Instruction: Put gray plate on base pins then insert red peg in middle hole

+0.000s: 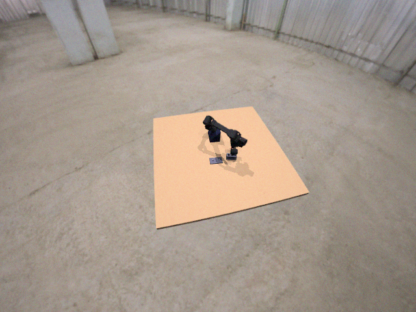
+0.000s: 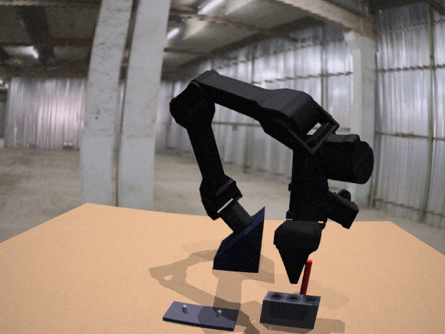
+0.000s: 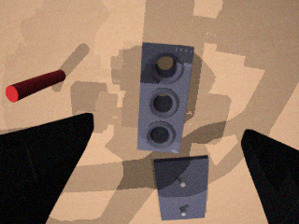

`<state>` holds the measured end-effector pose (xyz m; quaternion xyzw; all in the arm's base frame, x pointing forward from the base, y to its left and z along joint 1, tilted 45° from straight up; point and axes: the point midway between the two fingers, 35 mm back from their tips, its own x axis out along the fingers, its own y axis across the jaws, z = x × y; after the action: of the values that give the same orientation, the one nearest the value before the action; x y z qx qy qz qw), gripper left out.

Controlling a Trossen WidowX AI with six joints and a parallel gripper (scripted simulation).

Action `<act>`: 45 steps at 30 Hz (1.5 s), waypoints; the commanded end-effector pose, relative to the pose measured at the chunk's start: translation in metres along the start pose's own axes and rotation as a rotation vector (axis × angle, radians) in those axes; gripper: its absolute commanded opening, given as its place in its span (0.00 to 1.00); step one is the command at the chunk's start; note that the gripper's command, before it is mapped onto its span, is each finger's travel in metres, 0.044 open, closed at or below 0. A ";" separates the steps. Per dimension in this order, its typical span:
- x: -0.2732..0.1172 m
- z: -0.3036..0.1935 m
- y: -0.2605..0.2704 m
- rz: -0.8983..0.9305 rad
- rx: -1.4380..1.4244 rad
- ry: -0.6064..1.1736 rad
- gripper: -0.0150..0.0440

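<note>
The gray plate [image 1: 231,156] [image 2: 287,316] [image 3: 183,89] is a thick block with three holes facing up, standing on the table beside the base. The base [image 1: 216,160] [image 2: 201,316] [image 3: 169,198] is a flat slab with two short pale pins, both uncovered. The red peg [image 2: 306,276] [image 3: 39,85] stands upright behind the plate in the exterior view; in the top view it is not clearly visible. My gripper [image 2: 293,281] [image 3: 168,129] is open and empty, above the plate. In the wrist view its fingers are on either side of the plate; the exterior view shows only one fingertip clearly.
The peg stands just outside the left finger in the wrist view. The arm's dark blue mount [image 1: 214,136] [image 2: 240,255] is behind the parts. The arm casts shadows over the plate, the base and the tan table top [image 1: 188,194] [image 2: 90,280].
</note>
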<state>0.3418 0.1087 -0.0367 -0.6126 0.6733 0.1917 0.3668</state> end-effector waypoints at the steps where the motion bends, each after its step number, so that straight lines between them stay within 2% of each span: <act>1: 0.019 -0.001 0.003 0.008 -0.010 0.016 1.00; 45: 0.087 -0.004 0.003 0.008 -0.008 0.019 1.00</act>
<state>0.3415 0.0522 -0.0936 -0.6106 0.6788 0.1888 0.3616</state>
